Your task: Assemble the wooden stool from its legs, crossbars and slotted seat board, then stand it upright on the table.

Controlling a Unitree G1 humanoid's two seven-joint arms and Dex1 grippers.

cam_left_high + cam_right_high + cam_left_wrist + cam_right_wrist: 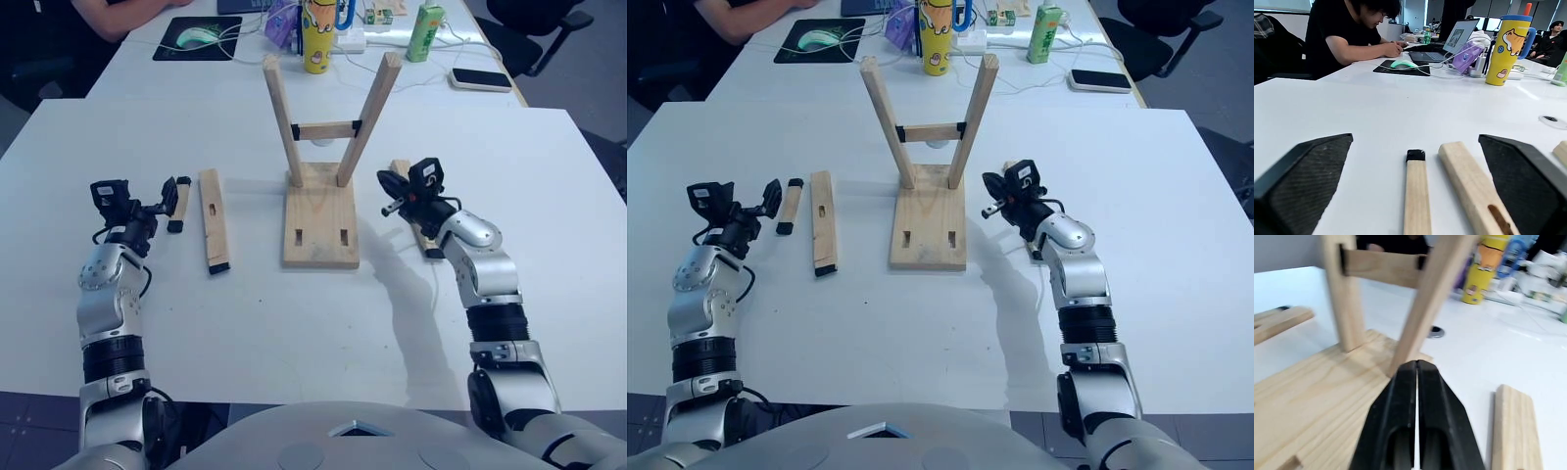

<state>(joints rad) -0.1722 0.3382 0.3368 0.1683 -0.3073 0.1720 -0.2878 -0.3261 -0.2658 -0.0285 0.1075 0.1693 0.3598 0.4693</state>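
The slotted seat board [320, 223] lies flat mid-table. Two legs [280, 116] stand tilted in its far slots, joined by a crossbar [328, 129]. My right gripper [386, 181] is shut and empty, its tip [1416, 364] just right of the right leg's foot and above the table. Beneath that arm lies a loose leg [1513, 426]. To the left lie a short crossbar [177, 208] and a long slotted leg [214, 220]. My left gripper [168, 192] is open at the crossbar's near end; the crossbar [1417, 196] lies below the wide-set pads [1308, 181].
A second table behind holds a yellow cup [318, 39], a green carton [424, 31], a phone [480, 78] and a mouse on a black pad [201, 37], where a person sits. The slotted leg [1474, 186] lies lower than the left gripper's right pad.
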